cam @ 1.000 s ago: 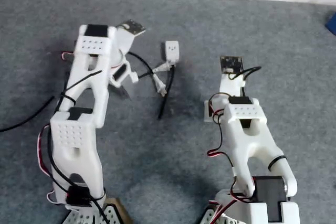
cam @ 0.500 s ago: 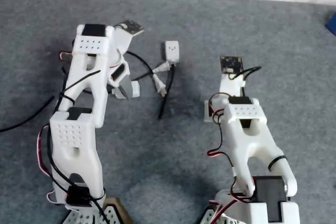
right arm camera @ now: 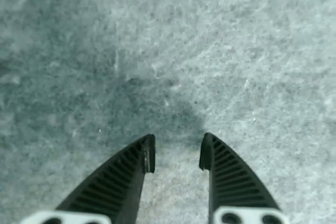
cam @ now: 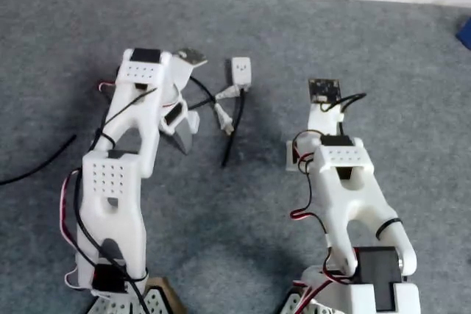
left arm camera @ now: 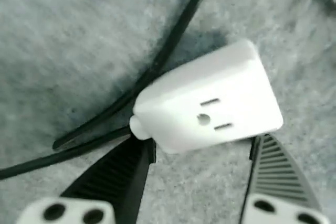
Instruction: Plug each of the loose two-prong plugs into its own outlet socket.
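Left end effector point(left arm camera: 203, 146) open, jaws flanking white socket point(left arm camera: 210, 98) lying on tabletop point(left arm camera: 63, 35). Loose plugs point(cam: 223, 120) nearby. Right end effector point(right arm camera: 176, 153) open above the tabletop. Risk: shallow grip, so socket may twist out, and its cord point(left arm camera: 173, 45) may drag.

Left arm point(cam: 118, 182) stands at the left of the table point(cam: 397, 56), right arm point(cam: 346, 182) at the right, well apart. Between them, toward the far side, lies outlet socket A point(cam: 241, 71). 2 two-prong plugs lie just nearer than it, and the socket cable point(cam: 232, 139) runs on toward the near side. Left of these plugs, the left gripper point(left arm camera: 205, 148) hangs over outlet socket B point(left arm camera: 207, 100), 1 parted finger at each side of the socket's near edge. 2 socket cables point(left arm camera: 157, 69) lie beside and beyond it. A stray cable point(cam: 37, 163) lies left of the left arm. The right gripper point(right arm camera: 177, 153) hangs above the table, fingers apart.
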`<control>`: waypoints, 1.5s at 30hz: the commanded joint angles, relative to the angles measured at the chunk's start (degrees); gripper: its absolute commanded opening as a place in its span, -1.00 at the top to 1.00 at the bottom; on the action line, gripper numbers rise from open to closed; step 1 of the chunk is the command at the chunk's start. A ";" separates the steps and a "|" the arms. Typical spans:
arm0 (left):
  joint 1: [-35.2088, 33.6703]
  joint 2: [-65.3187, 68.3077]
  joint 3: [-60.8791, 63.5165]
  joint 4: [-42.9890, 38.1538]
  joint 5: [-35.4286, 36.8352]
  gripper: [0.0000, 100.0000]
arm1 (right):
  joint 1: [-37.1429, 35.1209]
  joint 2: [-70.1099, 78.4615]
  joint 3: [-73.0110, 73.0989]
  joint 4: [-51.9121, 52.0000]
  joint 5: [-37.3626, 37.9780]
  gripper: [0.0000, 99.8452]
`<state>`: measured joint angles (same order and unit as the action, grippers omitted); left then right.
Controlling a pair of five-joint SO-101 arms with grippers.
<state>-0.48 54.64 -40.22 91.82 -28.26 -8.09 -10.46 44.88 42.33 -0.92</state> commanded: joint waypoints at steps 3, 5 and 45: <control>2.33 5.41 -17.01 5.19 0.62 0.41 | 0.57 -0.22 -2.51 -0.84 -0.26 0.70; 2.33 5.93 -23.08 8.53 0.62 0.41 | 0.57 -0.22 -2.51 -0.84 -0.26 0.70; 4.26 -7.60 -18.59 9.76 5.27 0.41 | 0.40 -0.22 -2.42 -1.01 -0.26 0.70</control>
<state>2.68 54.37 -65.98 100.70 -23.78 -8.09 -10.46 44.88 42.33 -0.92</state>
